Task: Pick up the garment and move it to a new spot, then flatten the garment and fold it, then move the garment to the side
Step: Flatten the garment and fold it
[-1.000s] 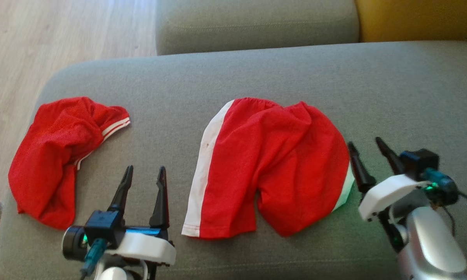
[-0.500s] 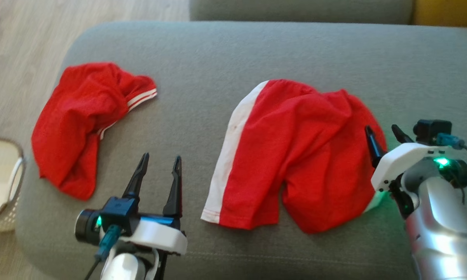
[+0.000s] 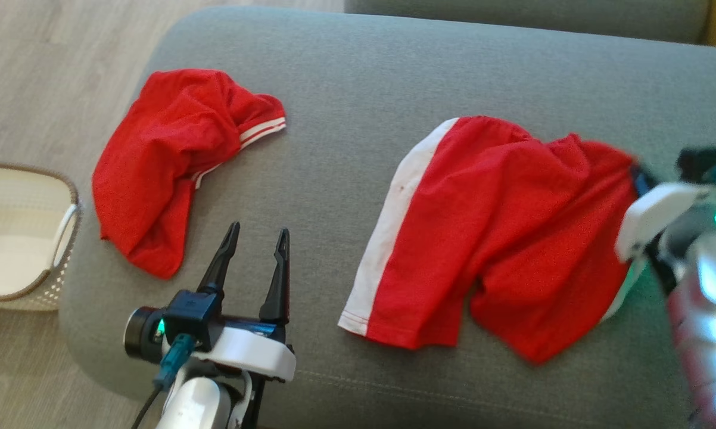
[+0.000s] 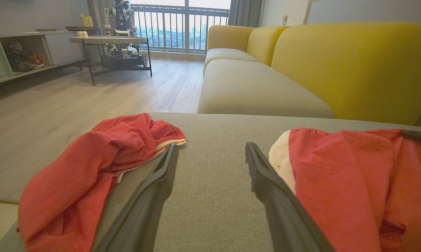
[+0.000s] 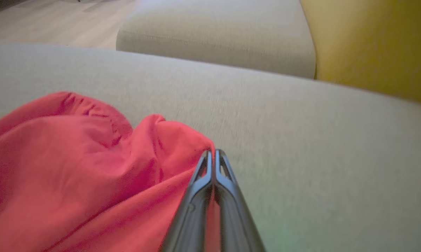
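Observation:
The garment [image 3: 501,238] is a pair of red shorts with a white side stripe. It lies spread on the grey sofa cushion [image 3: 394,71] at centre right. My right gripper [image 3: 637,177] is at its right edge, blurred in the head view. In the right wrist view the right gripper [image 5: 212,152] is shut, with red cloth of the shorts [image 5: 91,168] pinched between the fingers. My left gripper [image 3: 258,229] hovers open over bare cushion left of the shorts. The left wrist view has the left gripper [image 4: 210,146] with nothing between its fingers and the shorts [image 4: 343,182] just to its right.
A second crumpled red garment [image 3: 167,155] with white trim lies at the cushion's left end [image 4: 91,161]. A pale woven basket [image 3: 66,220] stands on the wooden floor left of the cushion. Another grey seat and a yellow sofa back [image 4: 354,63] lie beyond.
The head camera has swung, shifting the whole picture right and up. My right gripper moved onto the shorts' right edge and shut on the cloth. The left gripper stays open.

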### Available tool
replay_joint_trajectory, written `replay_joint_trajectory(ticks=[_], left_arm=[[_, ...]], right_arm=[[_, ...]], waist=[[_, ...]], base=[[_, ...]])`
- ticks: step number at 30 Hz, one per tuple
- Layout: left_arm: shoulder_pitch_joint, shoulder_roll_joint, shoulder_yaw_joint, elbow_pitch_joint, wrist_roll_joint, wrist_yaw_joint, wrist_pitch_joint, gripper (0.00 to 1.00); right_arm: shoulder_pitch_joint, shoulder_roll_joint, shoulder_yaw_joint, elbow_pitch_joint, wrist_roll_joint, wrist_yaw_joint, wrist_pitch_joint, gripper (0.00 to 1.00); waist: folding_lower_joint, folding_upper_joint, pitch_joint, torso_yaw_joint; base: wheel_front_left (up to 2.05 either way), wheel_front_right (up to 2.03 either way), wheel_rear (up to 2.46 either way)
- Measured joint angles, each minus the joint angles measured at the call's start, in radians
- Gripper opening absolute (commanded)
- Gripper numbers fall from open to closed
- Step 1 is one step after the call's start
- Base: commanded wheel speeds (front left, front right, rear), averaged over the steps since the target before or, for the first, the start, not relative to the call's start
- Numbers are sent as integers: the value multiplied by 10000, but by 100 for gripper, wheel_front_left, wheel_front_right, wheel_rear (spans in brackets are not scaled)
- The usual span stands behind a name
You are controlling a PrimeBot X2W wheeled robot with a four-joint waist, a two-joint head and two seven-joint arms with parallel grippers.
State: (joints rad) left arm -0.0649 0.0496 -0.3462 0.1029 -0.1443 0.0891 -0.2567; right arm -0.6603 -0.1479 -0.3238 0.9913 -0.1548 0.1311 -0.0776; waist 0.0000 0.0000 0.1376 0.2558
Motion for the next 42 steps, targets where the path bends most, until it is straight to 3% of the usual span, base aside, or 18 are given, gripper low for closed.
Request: replay_joint_trajectory(ticks=[8, 18, 19, 20, 21, 22, 28, 34, 40, 42], left_arm=[[1, 0, -146, 13, -178, 77, 0, 100], [-22, 0, -487, 8, -456, 157, 0, 100], [-35, 0, -543, 8, -464, 174, 0, 100], [-38, 0, -570, 6, -468, 188, 0, 100], [-38, 0, -585, 6, -514, 253, 0, 100], [-39, 0, -600, 6, -554, 274, 0, 100], [-74, -2, -571, 12, -606, 359, 0, 100], [-60, -2, -144, 33, -487, 305, 0, 100], [22, -2, 265, 2, -330, 238, 0, 100], [78, -2, 487, -35, -328, 161, 0, 100]], right_arm=[[-2149, -980, 863, -577, -2366, 0, -951, 0], [-4181, -805, 3478, 56, -4224, 2, -1739, 0], [-4176, -763, 3509, 196, -4263, 2, -1749, 7], [-4170, -734, 3421, 374, -4263, 2, -1749, 7], [-4152, -719, 3216, 545, -4249, 2, -1749, 40], [-4124, -721, 2974, 663, -4243, 2, -1749, 99], [-3516, -493, 1942, 943, -4441, 2, -1739, 100], [-2517, 309, 629, 481, -4270, 2, -1737, 100], [-1539, 809, 763, -732, -2512, 0, -1747, 100], [-553, 771, 1743, -1312, -489, 0, -1749, 100]], waist=[[0, 0, -44, 547], [1, 0, 279, 1260], [1, 0, 310, 1318], [1, 0, 338, 1362], [1, 0, 360, 1389], [1, 0, 381, 1407], [0, 0, 304, 1229], [0, 0, -22, 473], [0, 0, -343, -300], [0, 0, -540, -775]], base=[[0, 0, 0], [0, 0, 0], [0, 0, 0], [0, 0, 0], [0, 0, 0], [0, 0, 0], [0, 0, 0], [0, 0, 0], [0, 0, 0], [0, 0, 0]])
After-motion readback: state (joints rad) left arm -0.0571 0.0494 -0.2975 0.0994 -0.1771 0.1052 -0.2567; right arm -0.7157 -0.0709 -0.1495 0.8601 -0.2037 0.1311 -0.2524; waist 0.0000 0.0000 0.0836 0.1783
